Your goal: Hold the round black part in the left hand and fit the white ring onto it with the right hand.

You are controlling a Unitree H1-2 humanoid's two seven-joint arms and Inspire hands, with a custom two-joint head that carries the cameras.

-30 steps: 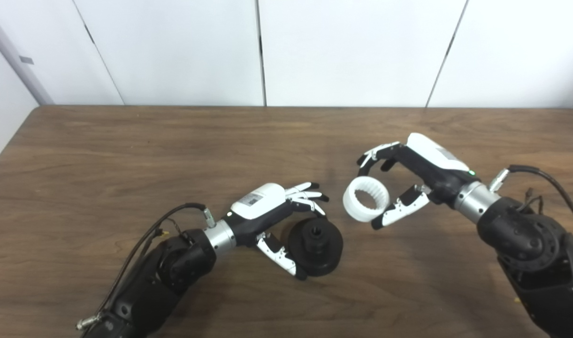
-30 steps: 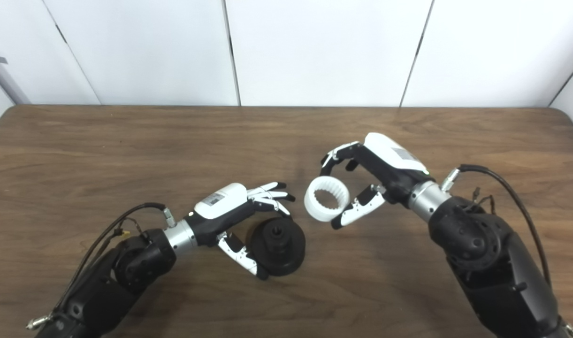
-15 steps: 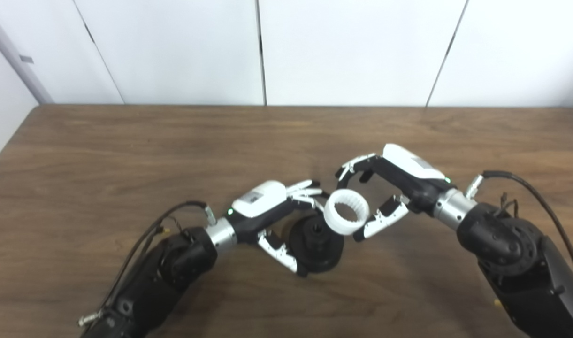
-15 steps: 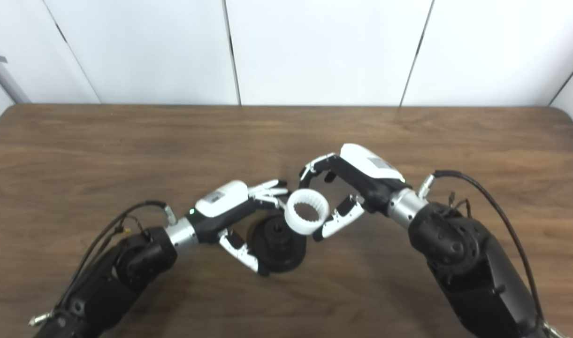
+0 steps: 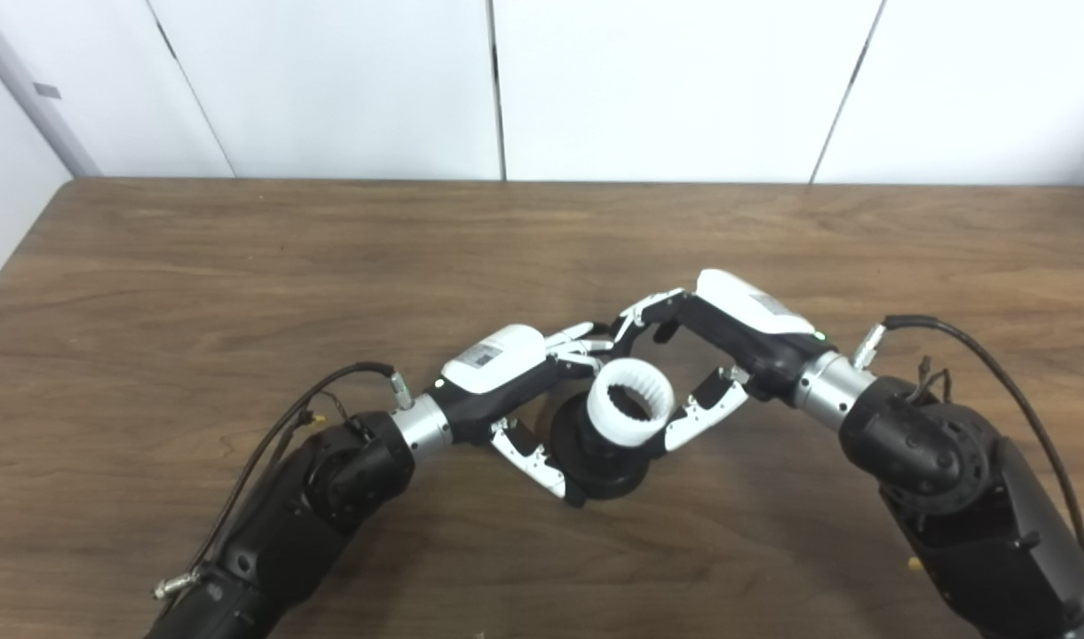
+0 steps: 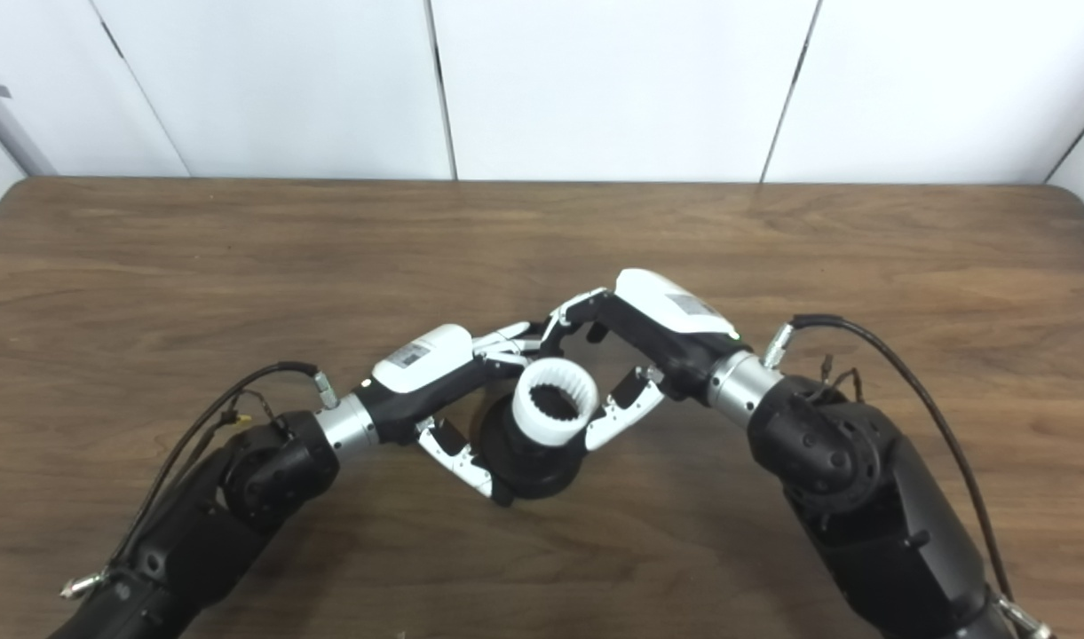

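The left hand (image 5: 506,373) gripped the black part (image 5: 595,461), its fingers (image 5: 577,342) curled over the far side and the thumb pressing the near rim. The part sat low over the surface (image 5: 240,266), near the middle and toward the front edge, with its face turned up and slightly toward the right; whether it touched the wood could not be told.

The right hand (image 5: 728,342) held the ring (image 5: 629,414), fingers (image 5: 644,311) on its far side and thumb on the near right side, clamped on it. The ring was white with a toothed inner wall, and its opening faced upward and toward the camera. It lay over the far right side of the part, not yet lined up with the hub, with the dark body showing around its lower and left edges. Whether it was resting against the hub could not be told.

The fingertips of the two hands met or nearly met just behind the ring. Behind the surface stood a white panelled wall (image 5: 666,89).
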